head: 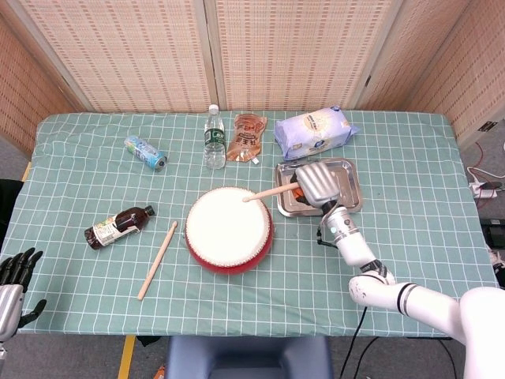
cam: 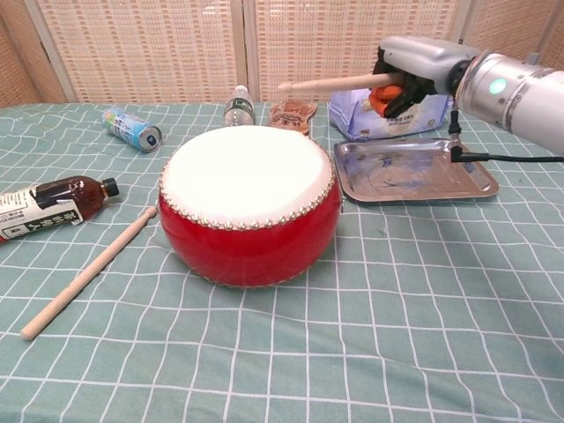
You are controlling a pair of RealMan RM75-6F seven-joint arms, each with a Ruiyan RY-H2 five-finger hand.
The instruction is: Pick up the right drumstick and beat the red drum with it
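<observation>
The red drum (head: 229, 229) (cam: 249, 204) with its white skin stands at the table's middle. My right hand (head: 316, 181) (cam: 414, 66) grips the right drumstick (head: 268, 193) (cam: 339, 84) above the metal tray. The stick is lifted, its tip hanging over the drum's far right edge, clear of the skin. A second drumstick (head: 158, 259) (cam: 88, 273) lies on the cloth left of the drum. My left hand (head: 14, 276) hangs at the table's near left corner, fingers apart, holding nothing.
A metal tray (head: 347, 193) (cam: 414, 172) sits right of the drum. A brown bottle (head: 118, 226) (cam: 48, 205) and a can (head: 145, 152) (cam: 130, 129) lie to the left. A water bottle (head: 214, 138), a snack pouch (head: 247, 137) and a white bag (head: 316, 132) line the back.
</observation>
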